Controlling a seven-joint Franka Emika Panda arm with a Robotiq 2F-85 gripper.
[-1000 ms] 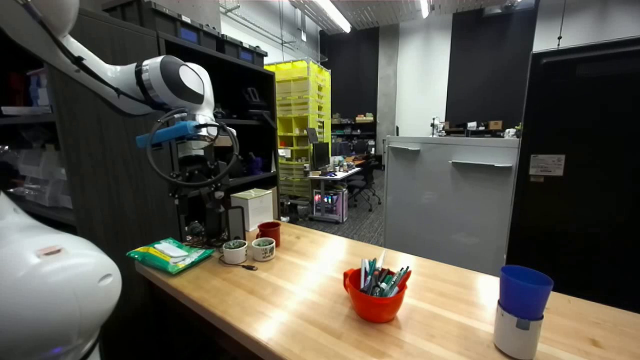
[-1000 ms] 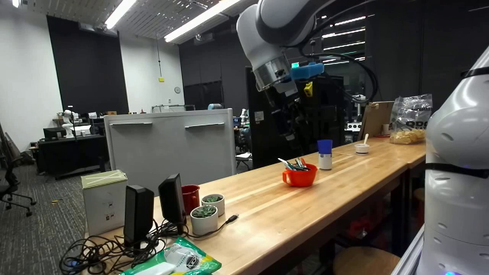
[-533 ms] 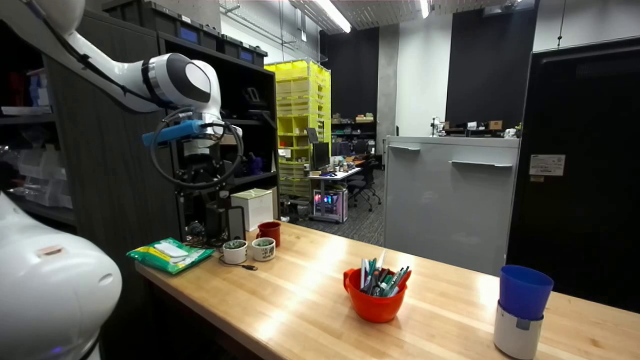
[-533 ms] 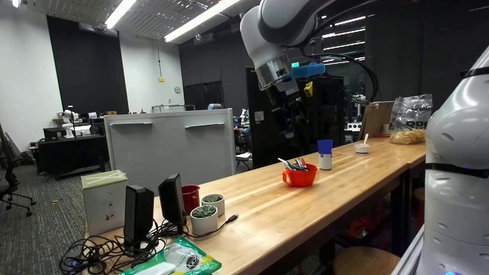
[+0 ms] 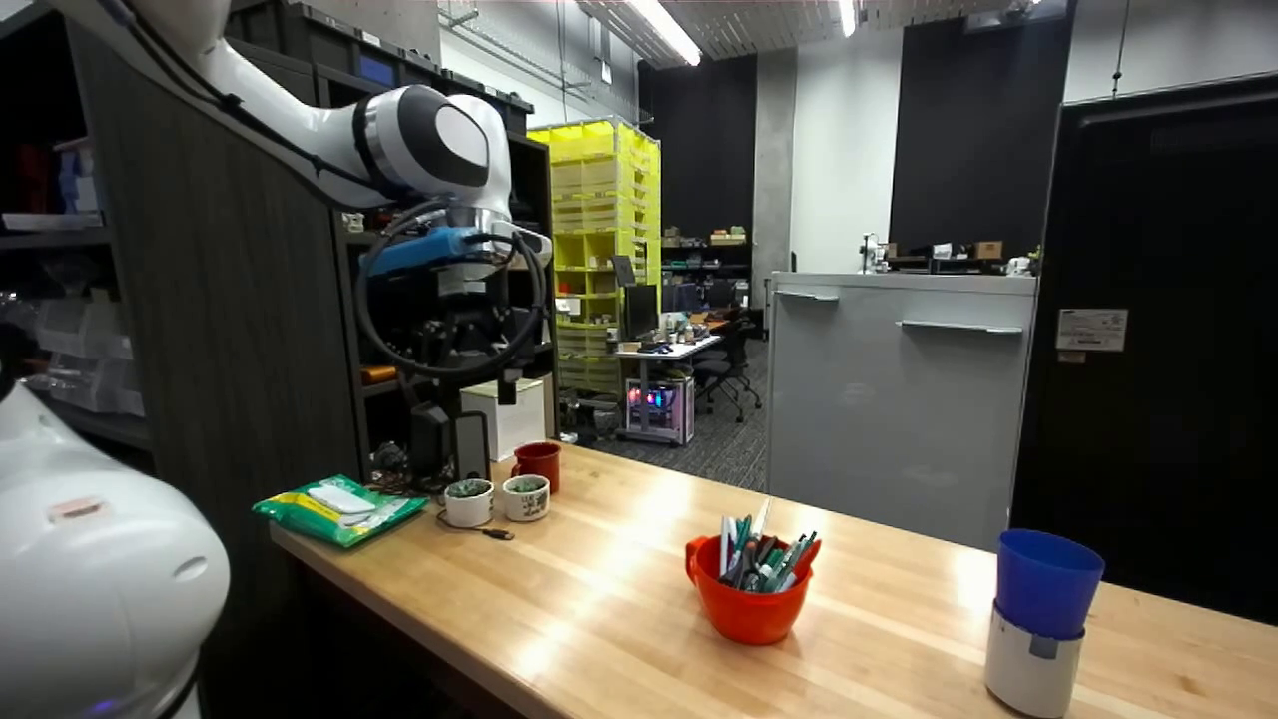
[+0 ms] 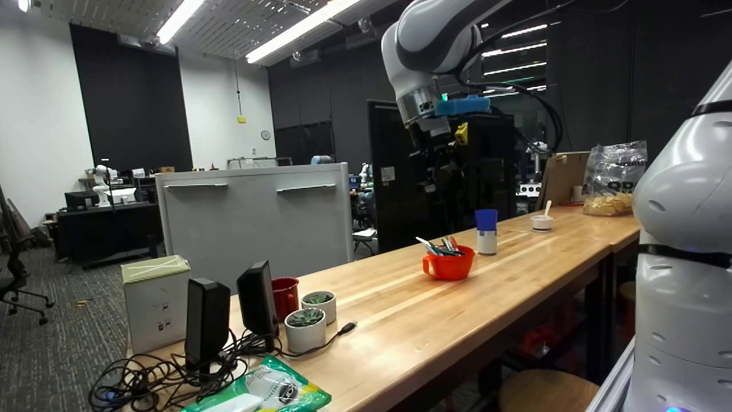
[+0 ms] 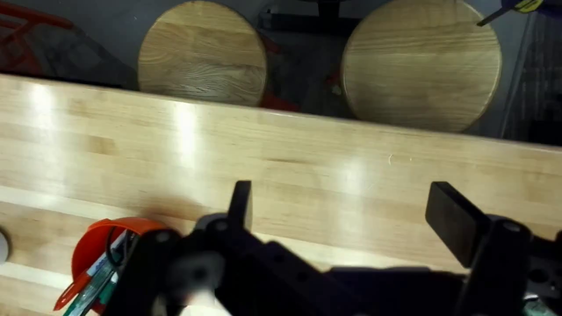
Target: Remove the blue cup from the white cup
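The blue cup [image 5: 1048, 584] stands upright, its lower end inside the white cup [image 5: 1033, 667] on the wooden table. Both also show in an exterior view, the blue cup [image 6: 486, 219] above the white cup [image 6: 487, 242]. My gripper [image 7: 342, 202] is open with nothing between its fingers, above bare wood in the wrist view. It hangs high over the table, well apart from the cups, with the red bowl between in an exterior view. A pale rounded edge at the left border of the wrist view is too cut off to name.
A red bowl of pens [image 5: 751, 611] stands on the table; it shows at lower left in the wrist view [image 7: 88, 250]. Two white planters [image 6: 306, 333], a dark red mug [image 6: 285, 298], speakers [image 6: 207, 323] and a green bag [image 5: 344, 509] stand at one end. A small tub [image 6: 541, 224] lies beyond the cups.
The arm and gripper have moved right in one exterior view, toward the cups' side, and slightly up. The cups, the red bowl and the other objects have not moved.
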